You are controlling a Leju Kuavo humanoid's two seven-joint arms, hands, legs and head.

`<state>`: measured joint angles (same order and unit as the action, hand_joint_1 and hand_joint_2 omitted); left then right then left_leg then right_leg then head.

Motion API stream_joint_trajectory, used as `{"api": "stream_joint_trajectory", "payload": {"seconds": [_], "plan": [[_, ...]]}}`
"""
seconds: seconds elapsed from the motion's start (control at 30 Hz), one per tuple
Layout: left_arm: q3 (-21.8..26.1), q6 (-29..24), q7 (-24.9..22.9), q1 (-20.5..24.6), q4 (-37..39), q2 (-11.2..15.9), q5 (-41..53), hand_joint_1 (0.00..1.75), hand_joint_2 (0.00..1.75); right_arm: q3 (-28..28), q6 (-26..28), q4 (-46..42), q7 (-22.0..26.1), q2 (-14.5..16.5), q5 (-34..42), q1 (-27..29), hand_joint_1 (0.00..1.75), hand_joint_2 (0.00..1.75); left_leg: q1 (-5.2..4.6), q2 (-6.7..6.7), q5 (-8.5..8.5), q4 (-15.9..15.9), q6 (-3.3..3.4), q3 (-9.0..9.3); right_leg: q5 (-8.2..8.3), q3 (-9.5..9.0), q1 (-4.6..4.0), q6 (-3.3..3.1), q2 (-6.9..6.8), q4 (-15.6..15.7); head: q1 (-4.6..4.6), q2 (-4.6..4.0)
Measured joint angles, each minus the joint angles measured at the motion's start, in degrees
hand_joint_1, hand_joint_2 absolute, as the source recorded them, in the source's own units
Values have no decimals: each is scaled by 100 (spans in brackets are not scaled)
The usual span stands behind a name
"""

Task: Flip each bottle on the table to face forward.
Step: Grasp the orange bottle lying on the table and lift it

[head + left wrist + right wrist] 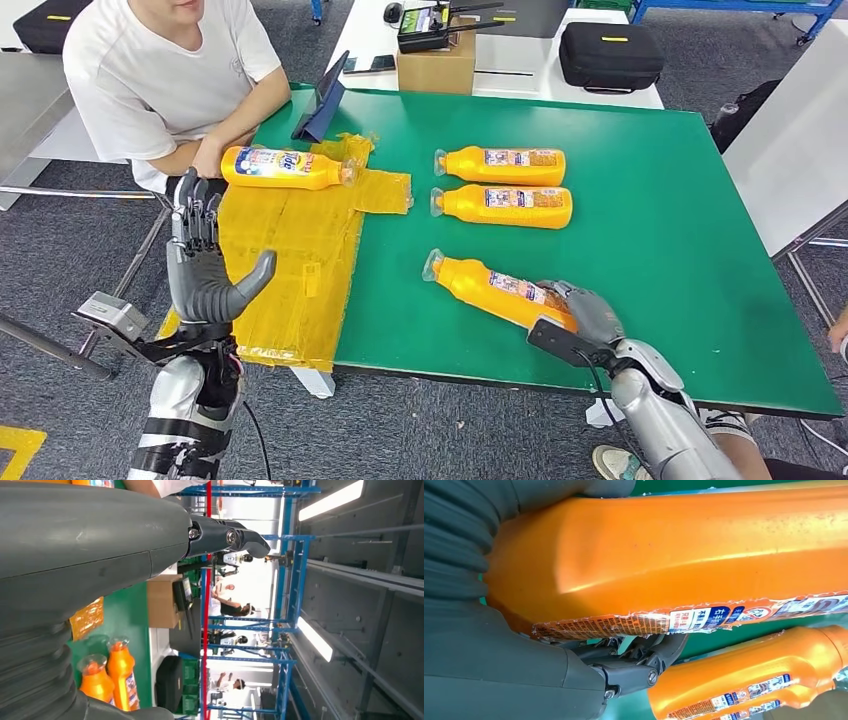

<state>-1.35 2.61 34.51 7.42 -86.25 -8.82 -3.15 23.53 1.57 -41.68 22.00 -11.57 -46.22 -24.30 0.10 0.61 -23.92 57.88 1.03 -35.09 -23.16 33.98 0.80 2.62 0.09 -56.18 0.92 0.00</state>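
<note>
Right hand (pixel 585 312) is your working hand: it grips the base end of the near bottle (pixel 490 287), and in the right wrist view you see its fingers (pixel 644 662) curled under the orange body (pixel 684 555) with the thumb over the top. That bottle lies on the green table (pixel 650 200) near the front edge, right of centre, its long axis running diagonally, cap (pixel 433 265) pointing far and left, base toward the hand. So the roll you need, as I judge it, is about that diagonal axis, and the wrist already sits in line with it (a twist, not a lift, looks like the cheaper move).

2 more bottles, the far-row bottle (pixel 500 165) and the second-row bottle (pixel 505 205), lie parallel to each other farther back, caps pointing left, labels up, well apart from the held one. Keep your swing short so the cap end does not sweep toward them.

Your left hand (pixel 205 270) hangs off the table's left edge, raised, fingers apart and pointing up, holding nothing. It is the nearer hand to the 4th bottle (pixel 285 167), which lies on the yellow sheet (pixel 300 260) at the far left, just beside a seated person's hand (pixel 207 158). Mind that person when you go there.
</note>
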Motion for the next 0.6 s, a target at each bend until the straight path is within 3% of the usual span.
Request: {"api": "stream_joint_trajectory", "payload": {"seconds": [0.33,0.43,0.6], "plan": [[-366,103,-56,-377,-71,21,239,0,175,-241,96,-614,364,82,851,688,175,175,1,1,-11,0,1,8,-6,-11,-1,0,7,0,-1,0],[-541,109,-178,-642,-119,-21,321,0,175,-473,267,-1295,684,342,1362,1221,175,175,1,2,-13,-1,1,-12,-7,2,-1,1,8,-3,1,0],[-932,268,-403,-1040,-138,-191,-47,0,175,-684,742,-2746,1074,1079,2035,1934,175,175,3,-3,-12,-2,0,-46,-7,46,-2,-1,9,-7,4,0]]}}
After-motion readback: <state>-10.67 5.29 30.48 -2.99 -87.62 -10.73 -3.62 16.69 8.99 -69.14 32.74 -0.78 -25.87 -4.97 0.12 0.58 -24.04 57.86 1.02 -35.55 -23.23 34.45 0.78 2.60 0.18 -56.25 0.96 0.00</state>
